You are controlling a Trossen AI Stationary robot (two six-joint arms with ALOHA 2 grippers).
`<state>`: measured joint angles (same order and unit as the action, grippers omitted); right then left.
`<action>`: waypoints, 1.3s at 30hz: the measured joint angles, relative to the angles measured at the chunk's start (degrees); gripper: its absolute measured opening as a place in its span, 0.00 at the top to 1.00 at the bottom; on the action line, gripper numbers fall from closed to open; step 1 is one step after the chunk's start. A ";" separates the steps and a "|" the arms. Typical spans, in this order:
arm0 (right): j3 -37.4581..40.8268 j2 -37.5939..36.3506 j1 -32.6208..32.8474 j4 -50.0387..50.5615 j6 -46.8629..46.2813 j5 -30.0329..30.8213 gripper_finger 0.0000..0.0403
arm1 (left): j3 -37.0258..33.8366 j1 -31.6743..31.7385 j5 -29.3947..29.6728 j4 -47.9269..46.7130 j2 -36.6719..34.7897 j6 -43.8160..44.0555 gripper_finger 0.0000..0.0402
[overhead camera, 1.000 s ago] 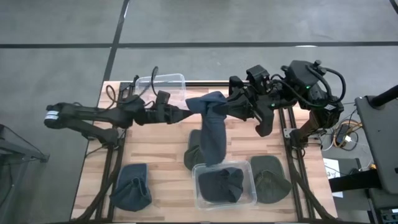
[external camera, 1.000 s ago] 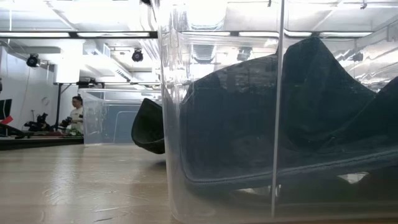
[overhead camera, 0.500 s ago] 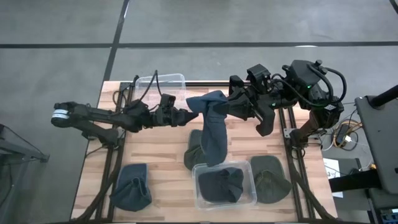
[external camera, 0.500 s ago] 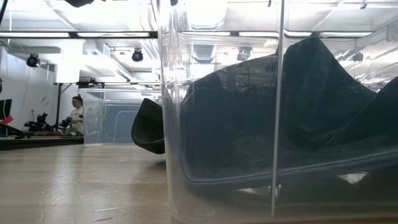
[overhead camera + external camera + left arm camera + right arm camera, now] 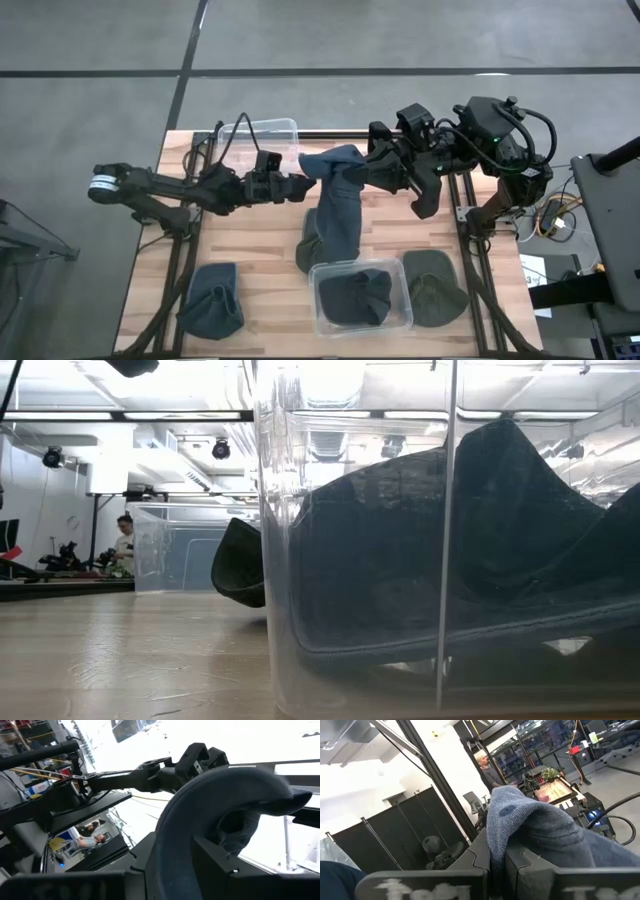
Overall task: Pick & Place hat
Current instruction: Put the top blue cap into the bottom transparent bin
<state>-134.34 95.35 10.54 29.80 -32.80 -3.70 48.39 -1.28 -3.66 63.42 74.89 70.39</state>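
A blue-grey knit hat (image 5: pixel 338 205) hangs between my two grippers above the middle of the table. Its lower end (image 5: pixel 335 250) reaches down by a dark hat (image 5: pixel 309 250) that lies on the table. My left gripper (image 5: pixel 303 187) is at the hat's left side and is part open. My right gripper (image 5: pixel 372 172) is at its upper right and is shut on it. The hat shows in the left wrist view (image 5: pixel 215 790) and the right wrist view (image 5: pixel 535 830). My left gripper has the hat's rolled edge (image 5: pixel 172 840) between its two fingers, coming level from the table's left. The hat curls over and past the fingers, held up off the table. My right gripper pinches a bunched fold at the hat's top (image 5: pixel 501 827) between its two fingers, coming from the table's right. The cloth drapes over the fingers and hangs below them. Whether its lower end touches the dark hat, I cannot tell.
A clear bin (image 5: pixel 360 320) at the near edge holds a dark hat (image 5: pixel 355 293) and fills the low view (image 5: pixel 450 560). An empty clear bin (image 5: pixel 260 128) stands at the far edge. More hats lie at the near left (image 5: pixel 212 300) and near right (image 5: pixel 435 288).
My left gripper has reached toward the table's right edge, closer to my right gripper, staying on the hat's left side. The hat's top has stayed about as wide between the two grippers, and its hanging part has shifted slightly left.
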 joint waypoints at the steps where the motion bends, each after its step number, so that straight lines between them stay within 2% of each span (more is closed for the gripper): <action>1: 0.00 0.00 -0.06 0.01 0.04 -0.05 0.98 | 0.14 0.00 0.00 0.04 0.14 -0.02 0.73; 10: 0.00 0.07 -0.10 -0.04 -0.98 -0.41 0.98 | 0.62 -0.07 0.34 0.14 1.96 -0.02 0.73; 17: 0.00 0.11 -0.10 -0.03 -1.18 -0.42 0.98 | 0.72 -0.07 0.77 4.61 2.23 -0.48 0.73; 23: 0.00 0.13 -0.43 -0.10 -1.76 -0.66 0.98 | 3.18 -0.07 0.66 1.79 2.34 -2.80 0.73; 39: 0.00 0.13 -0.41 -0.61 -3.52 -1.07 0.98 | 3.10 0.02 2.67 0.39 2.23 -7.77 0.73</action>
<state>-134.34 95.48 10.13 29.19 -36.31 -4.77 51.49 -1.26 -0.99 63.81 77.12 62.62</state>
